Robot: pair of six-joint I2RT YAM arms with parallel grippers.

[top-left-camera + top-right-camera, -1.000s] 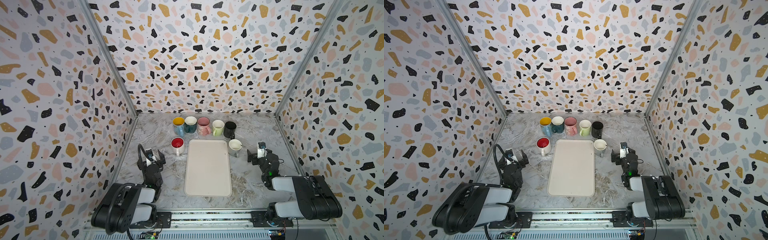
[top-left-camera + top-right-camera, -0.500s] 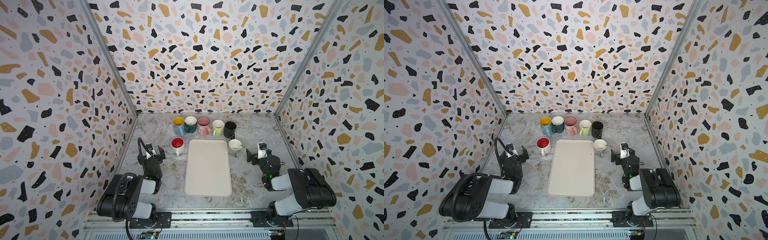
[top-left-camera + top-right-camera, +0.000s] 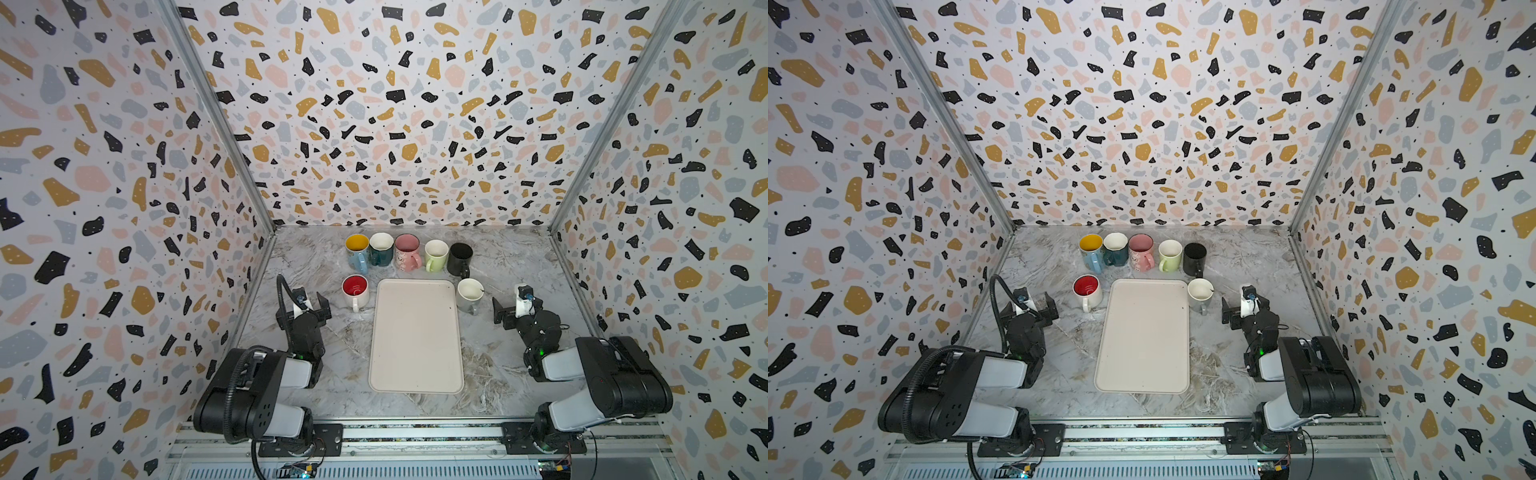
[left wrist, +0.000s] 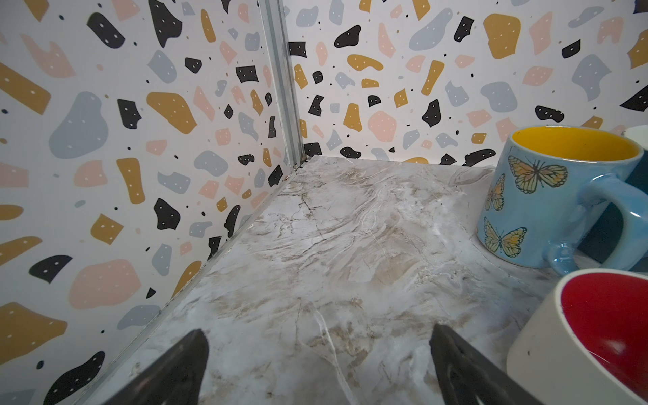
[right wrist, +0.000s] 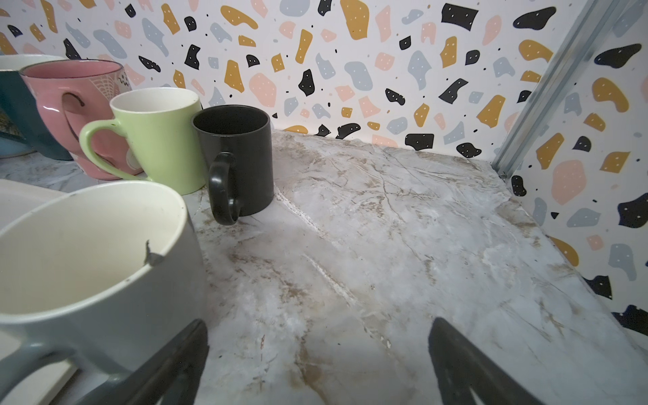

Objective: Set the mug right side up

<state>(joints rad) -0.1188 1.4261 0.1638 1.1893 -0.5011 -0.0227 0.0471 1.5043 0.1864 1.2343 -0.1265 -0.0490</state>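
Observation:
Every mug in view stands with its mouth up. A white mug with a red inside [image 3: 355, 289] [image 3: 1087, 289] [image 4: 596, 333] stands left of the tray. A grey mug with a white inside [image 3: 469, 293] [image 3: 1200, 293] [image 5: 87, 252] stands right of it. My left gripper [image 3: 303, 309] [image 3: 1030, 309] [image 4: 317, 350] is open and empty over bare marble, just left of the red-inside mug. My right gripper [image 3: 517, 309] [image 3: 1246, 311] [image 5: 317, 343] is open and empty, just right of the grey mug.
A row of mugs lines the back: blue butterfly [image 3: 357, 249] [image 4: 533, 196], teal [image 3: 381, 248], pink [image 3: 407, 251], green [image 3: 436, 254] [image 5: 157, 140], black [image 3: 460, 257] [image 5: 238, 157]. A cream tray [image 3: 415, 336] lies mid-table. Patterned walls close three sides.
The rear links of both arms have shifted and now sit higher. The grippers have barely moved and stay open. No mug has moved.

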